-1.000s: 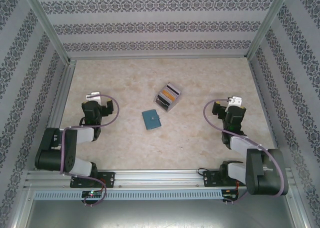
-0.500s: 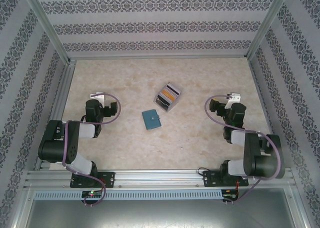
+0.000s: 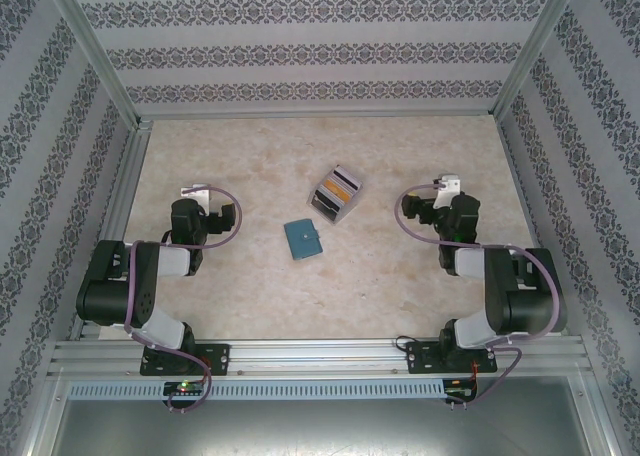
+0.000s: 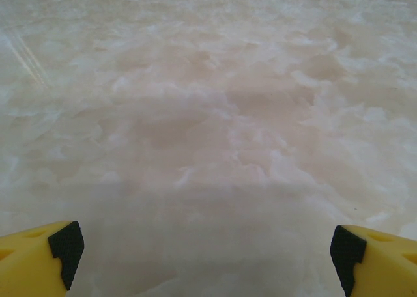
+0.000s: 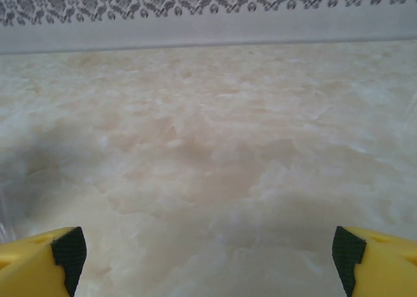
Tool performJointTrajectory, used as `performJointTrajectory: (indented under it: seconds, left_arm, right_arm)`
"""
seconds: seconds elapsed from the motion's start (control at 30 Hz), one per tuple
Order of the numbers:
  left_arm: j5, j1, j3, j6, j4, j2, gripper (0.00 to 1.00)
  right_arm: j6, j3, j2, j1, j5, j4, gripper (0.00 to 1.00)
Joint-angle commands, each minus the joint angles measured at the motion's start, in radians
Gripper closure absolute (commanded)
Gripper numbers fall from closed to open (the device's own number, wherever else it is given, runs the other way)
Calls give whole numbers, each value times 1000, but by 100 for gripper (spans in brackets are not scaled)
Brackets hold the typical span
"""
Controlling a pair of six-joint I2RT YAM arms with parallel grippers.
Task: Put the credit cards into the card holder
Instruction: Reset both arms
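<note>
The card holder (image 3: 303,239), a small teal wallet, lies shut on the table near the middle. Just behind it to the right stands a clear box (image 3: 335,193) with the credit cards (image 3: 340,186) upright inside, one orange-yellow among dark and pale ones. My left gripper (image 3: 192,191) hovers far to the wallet's left, and my right gripper (image 3: 447,184) is far to the right of the box. In the left wrist view the left gripper (image 4: 207,258) is open over bare table. The right gripper (image 5: 208,258) is likewise open, with nothing between its yellow fingers (image 5: 45,261).
The marble-patterned table (image 3: 260,156) is ringed by patterned walls with aluminium frame rails (image 3: 130,191). The back wall (image 5: 208,10) shows ahead in the right wrist view. Purple cables loop beside both wrists.
The right arm has swung its gripper left and further back, towards the box side. The left arm lifted its elbow slightly earlier on and has held still since.
</note>
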Motion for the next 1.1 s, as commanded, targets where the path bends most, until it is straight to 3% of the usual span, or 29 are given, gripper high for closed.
performJointTrajectory:
  seconds: [0.0,0.3,1.07]
  left_arm:
    - [11,10,18,25,47,5,0]
    - [11,10,19,25,49,4,0]
    - [11,9,18,25,49,4,0]
  right_arm:
    - [-31,3,4,6,30,15,2]
    - [-41,1,6,43,137,22,2]
    - [-41,0,4,44,138,24,2]
